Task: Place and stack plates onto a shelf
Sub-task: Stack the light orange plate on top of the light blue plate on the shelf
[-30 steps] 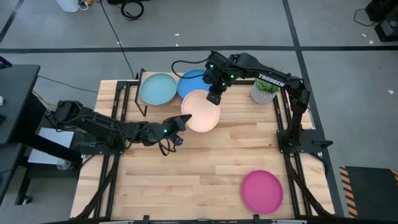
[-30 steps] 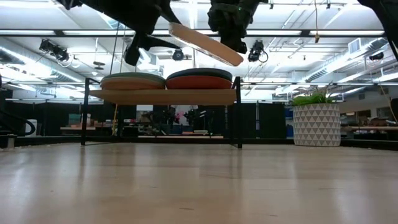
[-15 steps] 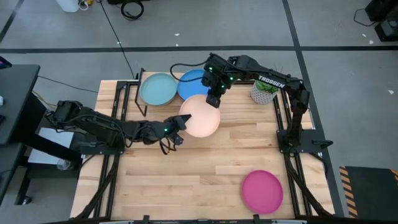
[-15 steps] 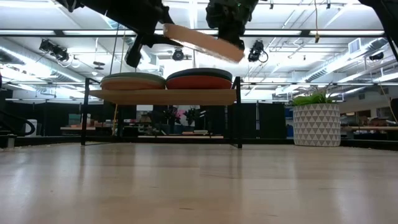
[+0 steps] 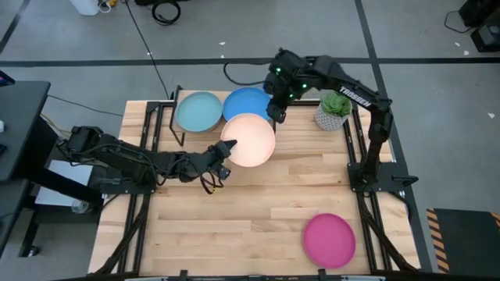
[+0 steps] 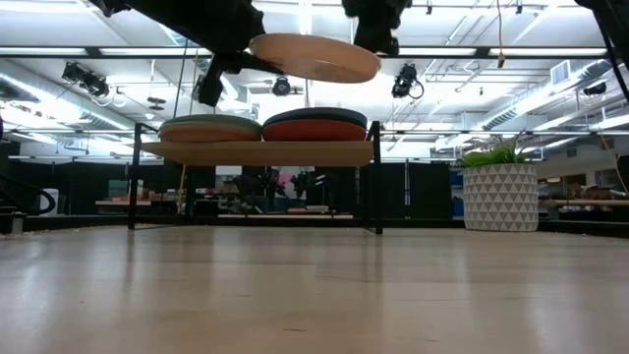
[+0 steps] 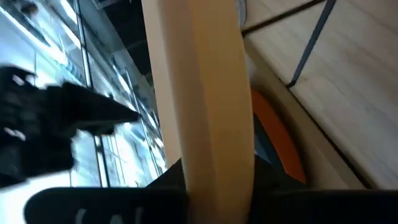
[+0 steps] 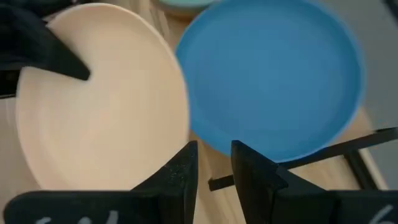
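Left gripper [image 5: 221, 148] is clamped on the cream plate's [image 5: 250, 139] near-left rim, plate level just above the blue plate [image 5: 248, 103] stack on the shelf [image 6: 257, 152]; right gripper [image 5: 275, 112] empty, fingers narrow; I'd centre it, then lower flat.

At least five plates [image 5: 249, 140], one shelf [image 6: 257, 152], one plant [image 5: 333, 109]

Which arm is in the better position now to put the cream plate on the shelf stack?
The left. The left gripper grips the cream plate by its rim, level above the shelf. The right gripper is off the plate, empty, beside the blue plate.
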Available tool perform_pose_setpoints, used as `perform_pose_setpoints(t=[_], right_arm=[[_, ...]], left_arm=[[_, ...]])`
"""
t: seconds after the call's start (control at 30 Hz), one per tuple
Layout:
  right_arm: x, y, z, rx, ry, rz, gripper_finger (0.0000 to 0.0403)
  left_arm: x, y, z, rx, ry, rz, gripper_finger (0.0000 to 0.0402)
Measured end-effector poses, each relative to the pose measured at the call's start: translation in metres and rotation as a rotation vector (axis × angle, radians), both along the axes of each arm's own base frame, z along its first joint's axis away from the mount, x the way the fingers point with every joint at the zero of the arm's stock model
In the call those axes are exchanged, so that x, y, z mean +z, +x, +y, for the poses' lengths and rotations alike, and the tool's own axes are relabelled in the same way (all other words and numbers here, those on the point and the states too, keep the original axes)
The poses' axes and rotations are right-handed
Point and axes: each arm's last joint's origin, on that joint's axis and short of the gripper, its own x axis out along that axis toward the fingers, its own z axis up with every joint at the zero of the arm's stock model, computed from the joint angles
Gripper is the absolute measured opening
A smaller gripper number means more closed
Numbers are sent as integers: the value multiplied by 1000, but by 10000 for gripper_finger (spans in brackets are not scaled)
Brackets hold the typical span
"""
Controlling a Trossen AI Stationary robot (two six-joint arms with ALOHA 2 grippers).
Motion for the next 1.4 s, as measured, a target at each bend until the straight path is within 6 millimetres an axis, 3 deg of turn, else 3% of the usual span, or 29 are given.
perform_pose_setpoints(t=[0.13,0.3,0.43,0.67,0.83,1.1,1.23,1.4], right_arm=[[21,-15,4,-42,-69,-8,103],[41,-36,16,-62,-125,-45,103],[52,-46,29,-60,-163,-69,103],[56,-46,40,-40,-186,-88,102],[52,-36,42,-23,-193,-111,102],[40,-28,40,-11,-187,-82,101],[33,-27,40,-6,-178,-53,101],[27,-25,39,-5,-171,-33,101]], left_arm=[[4,-5,2,80,-13,-31,59],[25,-27,9,162,-81,-136,64],[39,-55,18,212,-220,-235,62],[42,-91,40,345,-541,-441,62],[36,-96,57,478,-579,-498,62],[18,-82,82,613,-586,-473,62],[11,-78,85,640,-588,-454,72],[10,-76,82,631,-603,-464,111]])
